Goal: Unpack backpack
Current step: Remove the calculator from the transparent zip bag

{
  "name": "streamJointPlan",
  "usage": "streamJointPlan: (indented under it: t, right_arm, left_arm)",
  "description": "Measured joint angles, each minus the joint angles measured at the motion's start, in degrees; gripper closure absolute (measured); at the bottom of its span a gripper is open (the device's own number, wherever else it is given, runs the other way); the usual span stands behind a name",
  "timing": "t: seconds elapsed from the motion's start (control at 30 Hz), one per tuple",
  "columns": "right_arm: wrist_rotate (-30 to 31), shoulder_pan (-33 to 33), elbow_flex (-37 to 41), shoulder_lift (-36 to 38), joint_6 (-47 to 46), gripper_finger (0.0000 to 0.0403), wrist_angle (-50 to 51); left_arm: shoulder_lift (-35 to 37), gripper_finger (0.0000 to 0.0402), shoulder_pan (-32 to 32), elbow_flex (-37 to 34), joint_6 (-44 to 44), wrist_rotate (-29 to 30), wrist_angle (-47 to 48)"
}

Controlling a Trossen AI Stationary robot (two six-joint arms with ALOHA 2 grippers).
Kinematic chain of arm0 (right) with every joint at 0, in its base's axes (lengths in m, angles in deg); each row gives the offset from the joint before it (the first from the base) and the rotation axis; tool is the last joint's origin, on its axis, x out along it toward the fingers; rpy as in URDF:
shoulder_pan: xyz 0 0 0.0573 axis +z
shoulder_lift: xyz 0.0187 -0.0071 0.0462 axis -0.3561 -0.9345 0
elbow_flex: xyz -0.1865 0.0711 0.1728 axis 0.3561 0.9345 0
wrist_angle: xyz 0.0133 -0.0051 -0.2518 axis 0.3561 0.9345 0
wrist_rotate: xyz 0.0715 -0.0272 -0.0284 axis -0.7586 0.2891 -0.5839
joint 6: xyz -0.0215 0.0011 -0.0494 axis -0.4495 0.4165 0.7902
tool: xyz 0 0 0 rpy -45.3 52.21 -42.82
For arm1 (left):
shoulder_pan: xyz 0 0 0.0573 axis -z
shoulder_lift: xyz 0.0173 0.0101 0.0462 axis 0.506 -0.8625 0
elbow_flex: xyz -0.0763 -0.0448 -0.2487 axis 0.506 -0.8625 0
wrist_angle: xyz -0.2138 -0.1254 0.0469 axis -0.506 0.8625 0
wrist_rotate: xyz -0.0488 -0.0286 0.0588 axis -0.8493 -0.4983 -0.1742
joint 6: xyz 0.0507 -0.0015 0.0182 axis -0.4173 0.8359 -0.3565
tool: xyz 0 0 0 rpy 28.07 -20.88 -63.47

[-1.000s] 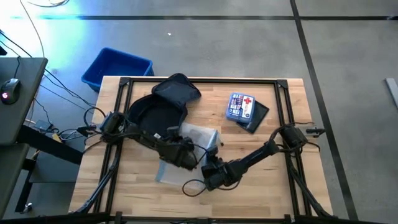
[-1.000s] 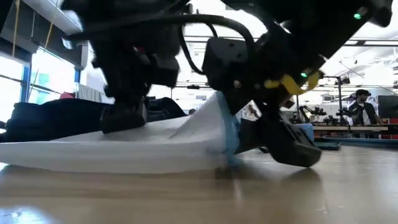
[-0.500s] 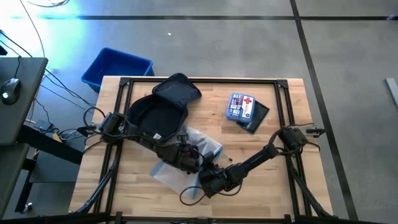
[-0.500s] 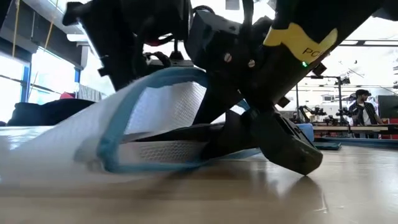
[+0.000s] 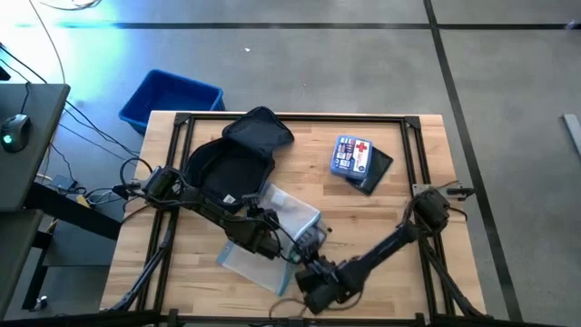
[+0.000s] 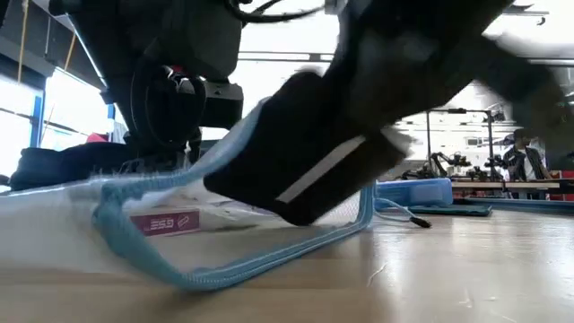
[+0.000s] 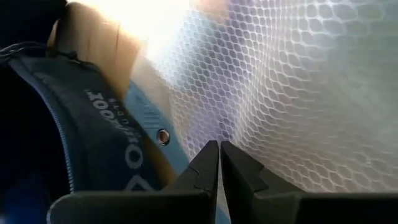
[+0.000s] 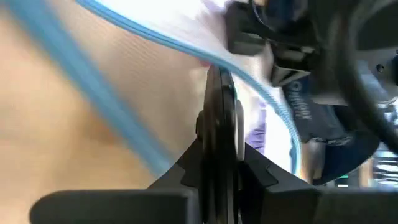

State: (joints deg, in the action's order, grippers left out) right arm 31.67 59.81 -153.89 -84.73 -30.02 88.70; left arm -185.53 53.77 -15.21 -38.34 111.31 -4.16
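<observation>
Backpack (image 5: 231, 163) sits unzipped upper-left of centre on counter (image 5: 399, 209), lid flipped back. Mesh zip pouch (image 5: 272, 238) w/ blue trim already out, lying just below it. Left pincer (image 5: 263, 238) pinched tight on its mesh; right pincer (image 5: 304, 272) clamped on a dark item from inside it. First-aid kit (image 5: 352, 155) upper right, out too. Bag interior looks dark; can't tell if more's left.

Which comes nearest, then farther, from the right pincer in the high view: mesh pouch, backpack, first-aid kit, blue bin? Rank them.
Measured from the right pincer, near the table's front edge:
1. Mesh pouch: right at the pincer, which is shut on a dark item from inside it.
2. Backpack: behind the pouch, toward the left.
3. First-aid kit: back right.
4. Blue bin: off the table, beyond its back-left corner.
</observation>
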Motion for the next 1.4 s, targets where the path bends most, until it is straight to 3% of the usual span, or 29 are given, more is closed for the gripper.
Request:
streamJointPlan:
  t: [0.2, 0.4, 0.53, 0.63, 0.73, 0.83, 0.93, 1.03, 1.1, 1.17, 1.27, 1.4]
  right_arm:
    - [-3.7, 6.4, -6.6, 0.0, -9.4, 0.0371, 12.1]
    - [9.2, 9.8, -8.6, 1.5, -26.9, 0.0371, 30.8]
    - [18.6, 7.9, -5.1, 4.3, -40.2, 0.0371, 39.4]
    - [22.7, 4.0, -0.2, 7.3, -45.4, 0.0371, 40.4]
    - [25.2, -2.5, 6.4, 9.7, -44.2, 0.0371, 35.3]
    - [24.8, -10.5, 13.1, 10.1, -34.6, 0.0371, 24.1]
    - [20.7, -18.8, 19.4, 10.4, -16.8, 0.0371, 3.5]
    - [10.8, -25.9, 25.3, 10.3, 4.7, 0.0371, -21.8]
    - [10.3, -29.3, 27.3, 10.3, 11.1, 0.0371, -32.7]
    - [11.8, -32.4, 28.0, 10.2, 12.5, 0.0371, -36.9]
    - [6.1, -36.7, 27.8, 10.1, 10.8, 0.0357, -38.1]
    - [-3.8, -39.0, 27.4, 10.2, 6.6, 0.0277, -37.8]
  left_arm:
    - [0.0, 0.0401, 0.3, 0.6, 0.5, 1.2, 1.7]
    - [0.0, 0.0401, 3.6, 10.4, 4.7, 3.3, 12.8]
    - [0.0, 0.0401, 6.9, 17.6, 5.7, 5.8, 15.4]
    - [0.1, 0.0401, 9.7, 21.2, 7.0, 6.1, 15.4]
    - [0.1, 0.0401, 13.1, 22.2, 10.4, 5.6, 15.0]
    - [0.1, 0.0401, 16.9, 21.9, 14.2, 5.6, 15.3]
    - [0.1, 0.0401, 20.4, 21.0, 18.4, 6.8, 15.2]
    - [0.1, 0.0401, 23.2, 20.5, 22.0, 10.7, 15.5]
    - [0.1, 0.0401, 24.4, 20.4, 22.6, 13.3, 15.5]
    - [0.1, 0.0401, 25.2, 20.4, 22.5, 14.8, 15.5]
    - [0.1, 0.0401, 25.5, 20.4, 22.6, 15.8, 15.4]
    - [0.1, 0.0401, 25.0, 20.4, 22.6, 15.4, 15.3]
